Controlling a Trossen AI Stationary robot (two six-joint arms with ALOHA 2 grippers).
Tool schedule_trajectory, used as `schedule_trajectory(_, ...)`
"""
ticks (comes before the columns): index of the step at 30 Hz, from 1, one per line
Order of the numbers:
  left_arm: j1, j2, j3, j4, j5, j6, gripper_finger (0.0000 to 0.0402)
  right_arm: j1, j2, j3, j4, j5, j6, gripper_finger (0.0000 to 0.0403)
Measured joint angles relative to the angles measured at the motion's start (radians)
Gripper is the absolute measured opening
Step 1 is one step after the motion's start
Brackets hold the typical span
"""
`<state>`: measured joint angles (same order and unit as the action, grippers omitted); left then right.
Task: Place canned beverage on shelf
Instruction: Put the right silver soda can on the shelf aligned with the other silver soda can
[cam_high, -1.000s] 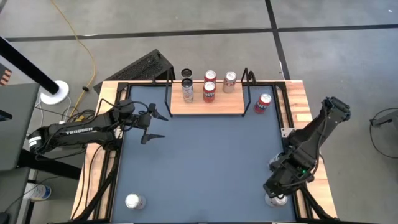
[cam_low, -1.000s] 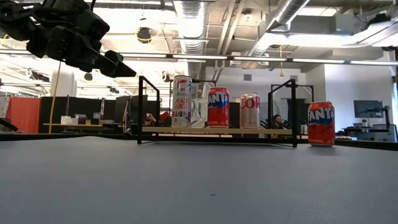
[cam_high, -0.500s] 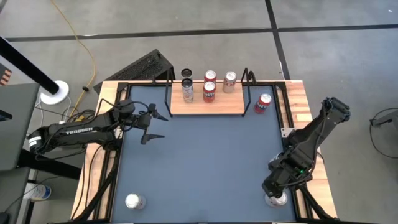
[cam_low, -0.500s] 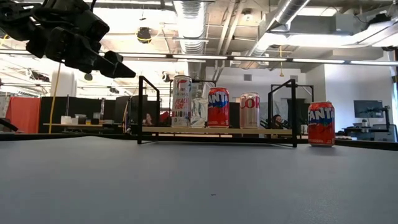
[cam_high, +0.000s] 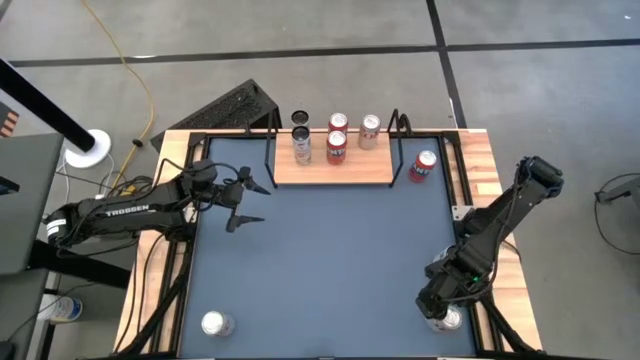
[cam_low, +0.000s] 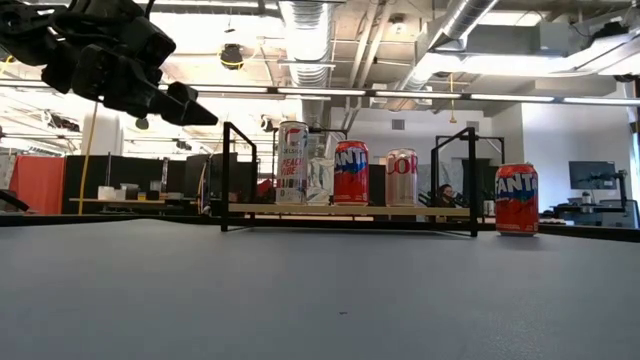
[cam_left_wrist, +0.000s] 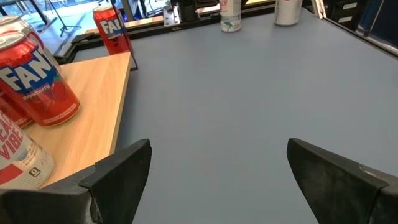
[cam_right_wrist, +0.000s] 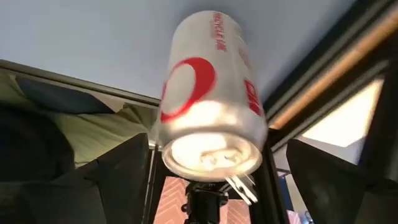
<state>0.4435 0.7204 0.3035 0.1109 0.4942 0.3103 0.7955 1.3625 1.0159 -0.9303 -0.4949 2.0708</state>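
Observation:
At the table's near right corner a silver can with a red mark (cam_right_wrist: 208, 87) stands upright on the blue tabletop. My right gripper (cam_right_wrist: 214, 171) hangs over it, open and pointing steeply down, one finger on either side of the can with a gap to each; in the high view the gripper (cam_high: 438, 303) covers part of the can (cam_high: 450, 320). The shelf (cam_high: 333, 170), a light-wood board on a black wire frame, stands at the far edge with several cans on it. My left gripper (cam_high: 248, 200) hovers open by the shelf's left front corner, nothing between its fingers (cam_left_wrist: 127, 171).
A red Fanta can (cam_high: 425, 165) stands on the tabletop just right of the shelf. Another silver can (cam_high: 213, 324) stands at the near left corner. Wooden rails (cam_high: 480, 170) line the table's sides. The blue tabletop (cam_high: 330, 260) between the arms is bare.
My right gripper has sunk toward the silver can at the near right corner, keeping its steep downward tilt.

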Motion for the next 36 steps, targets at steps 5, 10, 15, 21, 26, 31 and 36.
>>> schedule_trajectory(5,0.000,0.000,0.000,-0.005,0.000,0.000,0.0364,-0.006,0.000,-0.076,0.116,0.000,0.014,0.0372)
schedule_trajectory(10,0.000,0.000,0.000,-0.006,0.000,0.001,0.0364,-0.006,0.001,-0.129,0.200,0.000,0.027,0.0372)
schedule_trajectory(15,0.000,0.000,0.000,-0.007,0.000,0.001,0.0364,-0.006,0.001,-0.161,0.255,-0.002,0.054,0.0372)
schedule_trajectory(21,0.000,0.000,0.000,-0.008,0.000,0.001,0.0364,-0.005,0.001,-0.175,0.284,-0.029,0.079,0.0356)
schedule_trajectory(26,0.000,0.000,0.000,-0.009,0.000,0.009,0.0364,-0.004,0.001,-0.175,0.286,-0.058,0.079,0.0319)
schedule_trajectory(31,0.000,0.000,0.000,-0.008,0.000,0.009,0.0364,-0.005,0.001,-0.175,0.303,-0.068,0.079,0.0281)
schedule_trajectory(36,0.000,0.000,0.000,-0.008,0.000,0.009,0.0364,-0.012,0.001,-0.176,0.329,-0.079,0.074,0.0269)
